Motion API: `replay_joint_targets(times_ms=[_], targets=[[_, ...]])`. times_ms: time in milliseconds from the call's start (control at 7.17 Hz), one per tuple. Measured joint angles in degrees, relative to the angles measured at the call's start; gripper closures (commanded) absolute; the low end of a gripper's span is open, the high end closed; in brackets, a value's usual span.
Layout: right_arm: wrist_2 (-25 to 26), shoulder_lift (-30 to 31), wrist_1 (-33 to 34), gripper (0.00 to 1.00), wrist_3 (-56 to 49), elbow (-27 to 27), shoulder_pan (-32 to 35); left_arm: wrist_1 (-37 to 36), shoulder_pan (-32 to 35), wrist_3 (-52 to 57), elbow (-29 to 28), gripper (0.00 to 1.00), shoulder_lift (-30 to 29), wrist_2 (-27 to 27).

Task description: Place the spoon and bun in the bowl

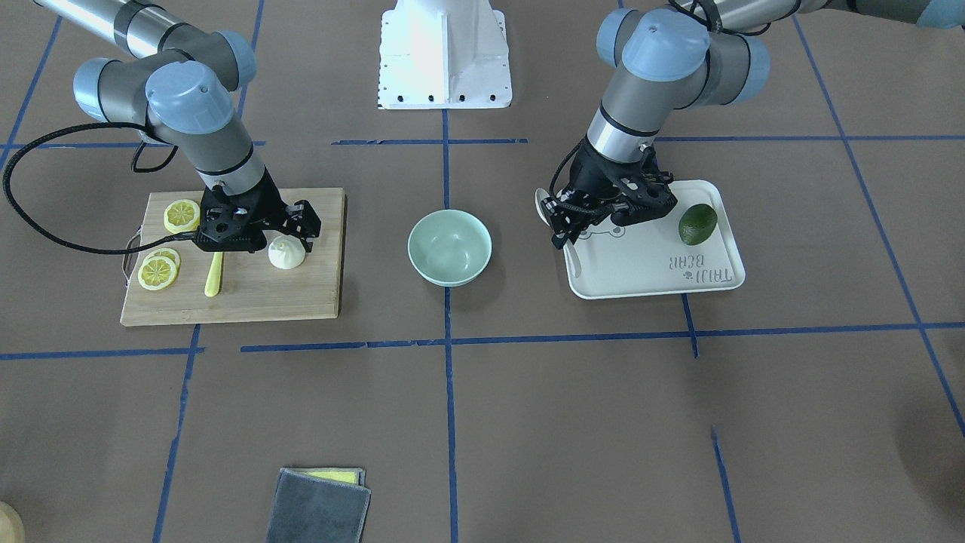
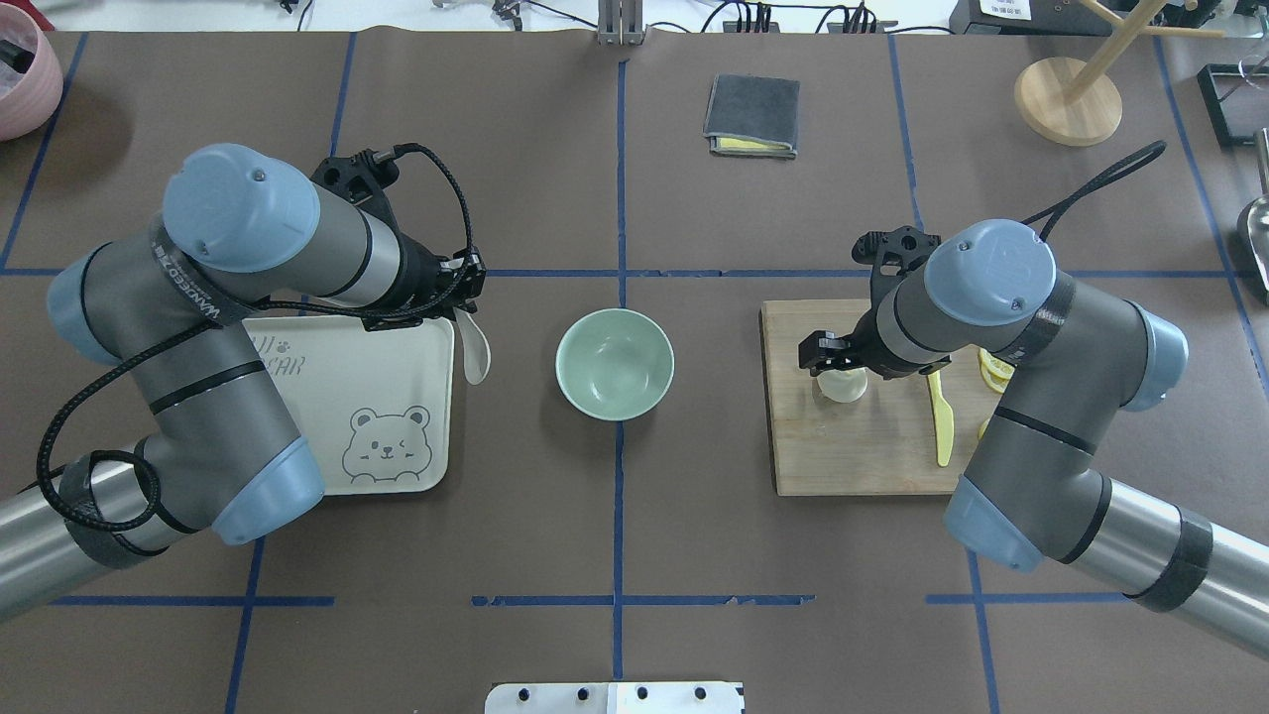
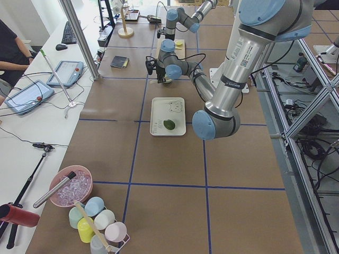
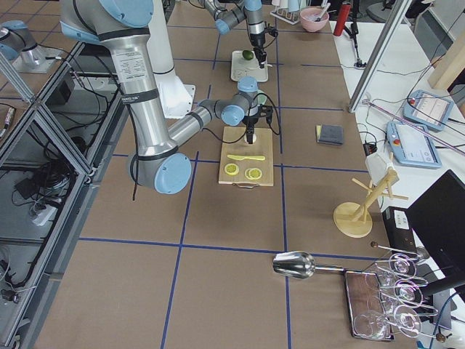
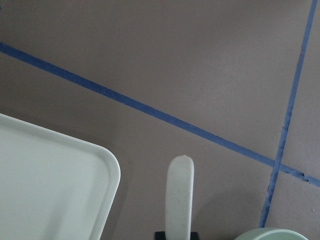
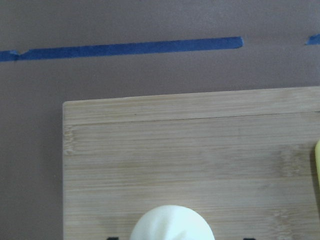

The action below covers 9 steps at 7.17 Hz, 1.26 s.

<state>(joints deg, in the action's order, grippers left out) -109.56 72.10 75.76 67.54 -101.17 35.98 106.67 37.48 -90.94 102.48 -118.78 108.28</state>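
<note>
A: Overhead exterior, working outward from the robot, with the bowl (image 2: 615,365) as the clock's hub and twelve pointing away from the base. Closest in: the bear tray (image 2: 397,367) at nine, the cutting board (image 2: 853,446) at three.

B: And the bowl itself?

A: Empty, dead centre between them. The spoon (image 2: 478,352) hangs just off the tray's edge at nine, clamped in the left gripper (image 2: 466,302), near the bowl but not over it.

B: Left wrist-mounted shot backs that: handle poking out ahead, tray corner at that picture's eight, a sliver of mint rim at its five.

A: Across at three, the bun (image 2: 843,389) sits on the board, and the right gripper (image 2: 840,365) is low over it, jaws apart, one each side, gaps showing on both flanks.

B: So spoon in hand, bun not yet gripped.

A: That's my read. Next, the left arm needs a short carry toward three until the spoon is above the bowl, then a release. The right must close gently, since that dome looks soft, then lift and travel toward nine.

B: Farthest out?

A: A folded grey cloth (image 2: 751,114) at one o'clock, well apart from everything.
</note>
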Motion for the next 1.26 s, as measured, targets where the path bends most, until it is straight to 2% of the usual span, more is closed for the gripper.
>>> replay_joint_targets(times_ms=[140, 558, 1256], targets=[[-0.08, -0.01, 0.0, 1.0, 0.11, 0.06, -0.02, 0.02, -0.23, -0.63, -0.56, 1.0, -0.63, 0.0], [-0.24, -0.05, 0.01, 1.0, -0.48, -0.29, 0.01, 0.64, -1.51, -4.8, -3.01, 1.0, -3.6, -0.16], [-2.34, 0.06, 0.39, 1.0, -0.57, -4.27, 3.34, 5.93, -5.6, -13.02, -10.12, 1.0, -9.29, -0.53]])
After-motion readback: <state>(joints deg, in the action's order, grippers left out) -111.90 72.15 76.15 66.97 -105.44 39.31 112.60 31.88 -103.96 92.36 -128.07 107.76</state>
